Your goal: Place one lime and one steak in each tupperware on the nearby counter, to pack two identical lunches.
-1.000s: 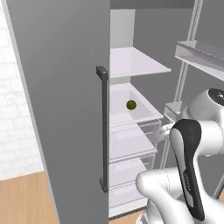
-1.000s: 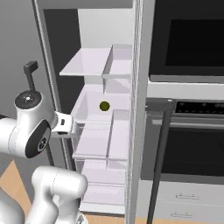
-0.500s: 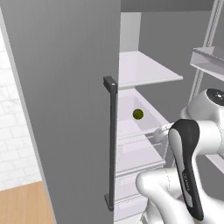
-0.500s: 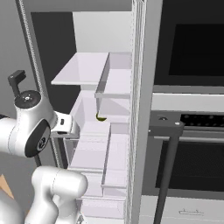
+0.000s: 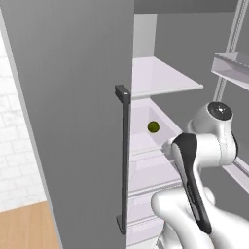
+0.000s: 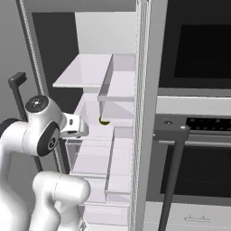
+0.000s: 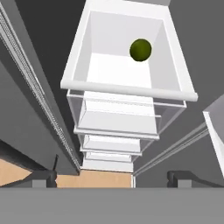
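The gripper (image 7: 111,178) hangs with its jaws spread as wide as they go and nothing held between them. Ahead of it and apart from it, a small round green lime (image 7: 140,50) lies inside a white open-topped fridge drawer (image 7: 127,89), near that drawer's far wall. More white drawers (image 7: 114,146) are stacked beneath.

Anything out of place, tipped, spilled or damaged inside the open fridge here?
Nothing stands out. A single lime sits near the back of a white bin below the upper shelf; the drawers under it look level and shut. The gripper hangs open above the bin, short of the lime.
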